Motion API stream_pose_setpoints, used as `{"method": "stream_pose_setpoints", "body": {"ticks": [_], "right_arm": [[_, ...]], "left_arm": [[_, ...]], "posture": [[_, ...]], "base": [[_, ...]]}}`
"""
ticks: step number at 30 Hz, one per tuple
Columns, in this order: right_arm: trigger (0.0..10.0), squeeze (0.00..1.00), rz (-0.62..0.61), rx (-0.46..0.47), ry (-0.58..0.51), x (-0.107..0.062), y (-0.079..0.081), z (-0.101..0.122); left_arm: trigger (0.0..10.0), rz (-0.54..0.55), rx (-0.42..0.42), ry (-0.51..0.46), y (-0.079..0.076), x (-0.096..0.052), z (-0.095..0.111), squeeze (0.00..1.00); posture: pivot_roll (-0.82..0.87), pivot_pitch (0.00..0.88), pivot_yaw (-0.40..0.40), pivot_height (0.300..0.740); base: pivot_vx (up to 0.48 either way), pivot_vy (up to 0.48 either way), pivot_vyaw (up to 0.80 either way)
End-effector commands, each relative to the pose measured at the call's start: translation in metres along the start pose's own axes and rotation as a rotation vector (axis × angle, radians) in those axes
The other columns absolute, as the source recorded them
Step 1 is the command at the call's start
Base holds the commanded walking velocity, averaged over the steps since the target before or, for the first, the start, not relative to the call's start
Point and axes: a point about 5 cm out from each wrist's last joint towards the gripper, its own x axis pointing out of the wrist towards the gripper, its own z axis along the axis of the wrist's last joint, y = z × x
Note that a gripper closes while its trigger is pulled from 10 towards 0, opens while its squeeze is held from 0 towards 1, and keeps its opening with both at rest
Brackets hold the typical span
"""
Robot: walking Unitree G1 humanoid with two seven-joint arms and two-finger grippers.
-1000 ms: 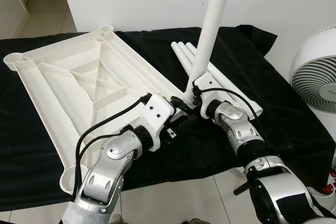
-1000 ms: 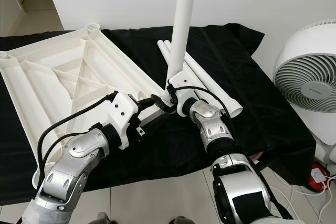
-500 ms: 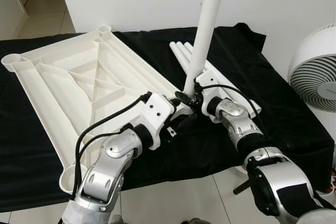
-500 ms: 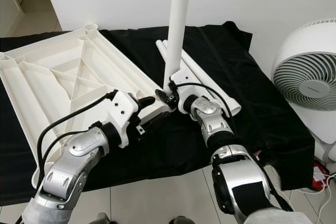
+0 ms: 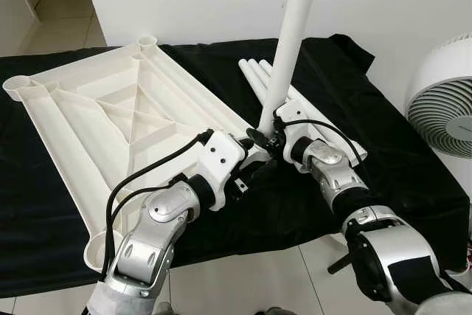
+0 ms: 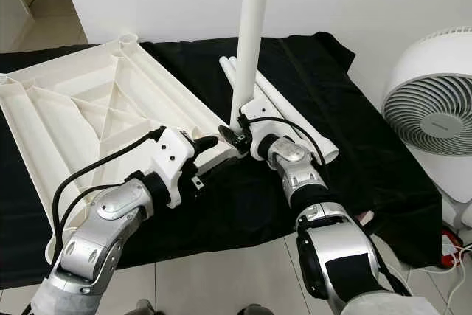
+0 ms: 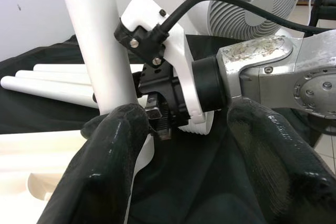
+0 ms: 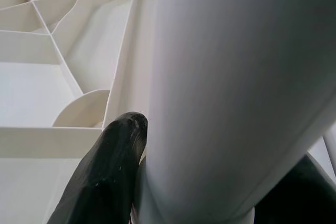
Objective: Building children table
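One leg [image 5: 295, 27] stands upright, clamped low in the right gripper [image 5: 267, 136] over the top's [image 5: 110, 123] near corner, likely to seat it in the socket. Left gripper [image 5: 251, 171], fingers spread wide around that corner, seems to steady it. Three spare legs [image 5: 254, 75] lie beyond. Right wrist view shows a finger [image 8: 105, 171] against the leg above the ribbing.

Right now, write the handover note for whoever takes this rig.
Right gripper: shut on a leg, held upright at the near right corner of the tabletop.
Left gripper: open, its fingers either side of that corner, by the leg's foot.
Tabletop lies underside up on the black cloth; three spare legs lie beside it.
Done: first leg stood at its corner; whether it is fully seated cannot be seen.
Left: seat it, then fit the other three legs.
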Motion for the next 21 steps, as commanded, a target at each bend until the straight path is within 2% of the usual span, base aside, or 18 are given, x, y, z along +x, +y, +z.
{"method": "stream_pose_setpoints", "body": {"ticks": [1,2,3,4,6,9,10,13,15,18,21], "right_arm": [[10.0,0.0,-0.068,0.043,0.059,-0.001,0.004,-0.014],[10.0,0.0,-0.068,0.043,0.059,-0.001,0.004,-0.014],[10.0,0.0,-0.153,0.083,0.06,0.0,0.004,-0.014],[10.0,0.0,-0.153,0.083,0.06,0.0,0.004,-0.014],[10.0,0.0,-0.347,0.156,0.061,-0.001,0.004,-0.015],[10.0,0.0,-0.512,0.164,0.065,-0.007,0.013,-0.017],[10.0,0.0,-0.512,0.164,0.065,-0.007,0.013,-0.017],[10.0,0.0,-0.588,0.199,0.057,-0.012,0.031,-0.015],[10.0,0.0,-0.6,0.205,0.055,-0.013,0.036,-0.013],[10.0,0.0,-0.601,0.193,0.039,-0.013,0.042,-0.009],[10.0,0.0,-0.602,0.18,0.033,-0.013,0.04,-0.008]], "left_arm": [[10.0,0.05,-0.007,0.01,0.001,0.0,-0.002,0.0],[10.0,0.05,-0.007,0.01,0.001,0.0,-0.002,0.0],[10.0,0.05,-0.008,0.01,0.0,0.0,-0.002,0.0],[10.0,0.05,-0.008,0.01,0.0,0.0,-0.002,0.0],[10.0,0.048,-0.012,0.01,-0.001,0.0,-0.002,0.0],[10.0,0.042,-0.016,0.009,-0.003,0.001,-0.003,0.0],[10.0,0.042,-0.016,0.009,-0.003,0.001,-0.003,0.0],[10.0,0.029,-0.017,0.008,-0.004,0.002,-0.003,0.0],[10.0,0.026,-0.017,0.008,-0.005,0.002,-0.003,0.0],[10.0,0.022,-0.017,0.006,-0.005,0.003,-0.003,0.0],[10.0,0.02,-0.019,0.005,-0.005,0.003,-0.003,0.0]], "posture": [[-0.01,0.042,-0.002,0.74],[-0.01,0.042,-0.002,0.74],[-0.01,0.044,-0.006,0.74],[-0.01,0.044,-0.006,0.74],[-0.01,0.041,-0.008,0.74],[-0.02,0.039,-0.008,0.74],[-0.02,0.039,-0.008,0.74],[-0.03,0.034,-0.009,0.74],[-0.03,0.034,-0.009,0.74],[-0.03,0.032,-0.009,0.74],[-0.03,0.032,-0.009,0.74]], "base": [[0.0,0.0,0.0],[0.0,0.0,0.0],[0.0,0.0,0.0],[0.0,0.0,0.0],[0.0,0.0,0.0],[0.0,0.0,0.0],[0.0,0.0,0.0],[0.0,0.0,0.0],[0.0,0.0,0.0],[0.0,0.0,0.0],[0.0,0.0,0.0]]}}
